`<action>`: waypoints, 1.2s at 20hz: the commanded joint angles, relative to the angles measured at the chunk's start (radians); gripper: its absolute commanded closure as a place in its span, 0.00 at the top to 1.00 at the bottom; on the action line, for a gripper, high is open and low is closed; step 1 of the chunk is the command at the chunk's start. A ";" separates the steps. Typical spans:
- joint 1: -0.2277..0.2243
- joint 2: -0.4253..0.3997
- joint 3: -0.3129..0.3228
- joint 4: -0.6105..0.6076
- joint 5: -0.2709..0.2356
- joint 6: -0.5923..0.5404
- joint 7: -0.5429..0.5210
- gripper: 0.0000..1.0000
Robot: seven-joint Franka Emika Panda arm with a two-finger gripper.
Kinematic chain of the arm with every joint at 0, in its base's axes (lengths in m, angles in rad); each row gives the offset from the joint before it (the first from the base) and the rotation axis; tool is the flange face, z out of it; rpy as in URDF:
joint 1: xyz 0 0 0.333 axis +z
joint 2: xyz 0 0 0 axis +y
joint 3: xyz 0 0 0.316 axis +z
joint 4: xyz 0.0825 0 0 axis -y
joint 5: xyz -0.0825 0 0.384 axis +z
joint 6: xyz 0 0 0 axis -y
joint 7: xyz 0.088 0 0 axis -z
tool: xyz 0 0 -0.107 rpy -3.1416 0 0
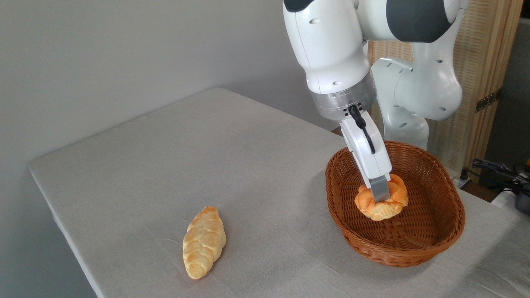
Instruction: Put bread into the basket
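The bread, a small orange-brown knotted bun with a paler base, is inside the reddish-brown wicker basket at the right of the table. My gripper reaches down into the basket and is opening around the bread, releasing it. One grey finger shows in front of the bun; the other finger is hidden behind it. I cannot tell whether the bread touches the basket floor.
A longer pale-yellow braided loaf lies on the grey tablecloth near the front left edge. A wooden slatted screen stands behind the arm, and cables lie at the far right.
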 commanded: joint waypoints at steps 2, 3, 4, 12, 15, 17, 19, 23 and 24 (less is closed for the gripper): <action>-0.007 -0.005 0.005 -0.006 0.020 0.007 0.006 1.00; -0.007 -0.005 0.005 -0.006 0.020 0.007 0.006 1.00; -0.007 -0.005 0.005 -0.006 0.019 0.007 0.004 1.00; -0.032 0.002 -0.062 0.146 -0.151 0.009 -0.220 1.00; -0.033 0.030 -0.110 0.243 -0.300 0.012 -0.480 1.00; -0.033 0.053 -0.135 0.310 -0.348 0.015 -0.630 1.00; -0.023 0.096 -0.194 0.362 -0.391 0.019 -0.741 1.00; 0.109 0.160 -0.395 0.373 -0.386 0.127 -0.893 1.00; 0.135 0.175 -0.421 0.398 -0.382 0.127 -0.893 1.00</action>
